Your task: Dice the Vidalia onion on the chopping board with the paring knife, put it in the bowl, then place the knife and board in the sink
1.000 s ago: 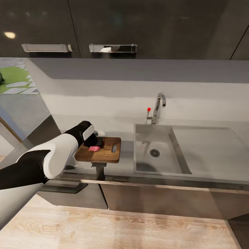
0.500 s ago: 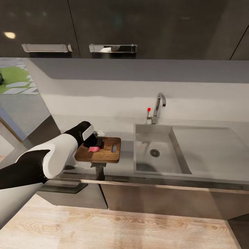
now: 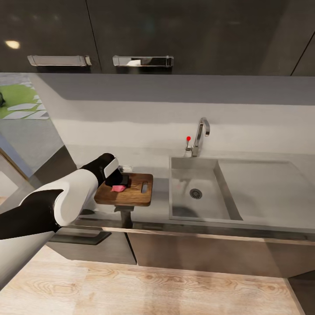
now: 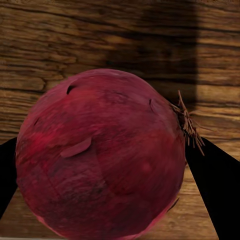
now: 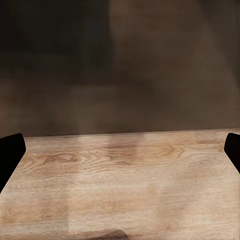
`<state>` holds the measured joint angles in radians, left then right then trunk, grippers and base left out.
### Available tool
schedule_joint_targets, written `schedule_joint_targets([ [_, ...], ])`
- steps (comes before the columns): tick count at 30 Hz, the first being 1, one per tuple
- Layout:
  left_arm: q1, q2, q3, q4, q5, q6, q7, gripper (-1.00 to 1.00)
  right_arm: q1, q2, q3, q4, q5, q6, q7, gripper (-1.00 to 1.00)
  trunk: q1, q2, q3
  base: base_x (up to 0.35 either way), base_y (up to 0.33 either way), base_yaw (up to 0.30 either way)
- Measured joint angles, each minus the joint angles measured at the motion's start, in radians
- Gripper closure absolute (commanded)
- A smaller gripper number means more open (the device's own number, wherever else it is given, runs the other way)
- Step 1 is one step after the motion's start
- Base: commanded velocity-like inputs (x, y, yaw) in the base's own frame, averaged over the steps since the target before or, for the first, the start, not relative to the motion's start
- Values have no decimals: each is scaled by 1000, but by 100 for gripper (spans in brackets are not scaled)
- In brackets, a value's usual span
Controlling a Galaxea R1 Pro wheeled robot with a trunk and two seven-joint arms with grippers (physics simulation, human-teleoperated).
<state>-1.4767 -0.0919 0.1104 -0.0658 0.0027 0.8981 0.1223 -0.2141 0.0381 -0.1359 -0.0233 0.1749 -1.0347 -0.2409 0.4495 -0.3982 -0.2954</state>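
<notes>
The pinkish-red Vidalia onion (image 3: 118, 188) rests on the brown chopping board (image 3: 136, 197), which lies on the grey countertop (image 3: 160, 192) left of the sink (image 3: 205, 215). My left gripper (image 3: 119, 181) reaches down over the board. In the left wrist view its dark fingers (image 4: 212, 195) press both sides of the onion (image 4: 100, 160) above the wood grain (image 4: 100, 40). A sliver of the white bowl (image 3: 127, 167) shows behind that wrist. My right gripper (image 5: 120, 150) is open, its fingertips wide apart over wooden floor. The paring knife is hidden.
The steel basin holds just its round drain (image 3: 195, 193), with a drainboard (image 3: 267, 188) to its right. A chrome tap (image 3: 201, 131) with a red knob (image 3: 188, 138) stands behind it. Dark wall cabinets (image 3: 144, 35) hang overhead. Wooden floor (image 3: 166, 288) lies below the counter front.
</notes>
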Motion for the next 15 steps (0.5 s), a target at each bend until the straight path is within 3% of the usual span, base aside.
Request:
schedule_joint_targets([
  [5,0,2,-1,0,1,0,-1,100,0,0,0,0,0,0,0,-100,0,0,0,0,0,0],
  [6,0,2,-1,0,1,0,-2,-100,0,0,0,0,0,0,0,-100,0,0,0,0,0,0],
  [15,0,2,-1,-2,1,0,-2,-100,0,0,0,0,0,0,0,-100,0,0,0,0,0,0],
])
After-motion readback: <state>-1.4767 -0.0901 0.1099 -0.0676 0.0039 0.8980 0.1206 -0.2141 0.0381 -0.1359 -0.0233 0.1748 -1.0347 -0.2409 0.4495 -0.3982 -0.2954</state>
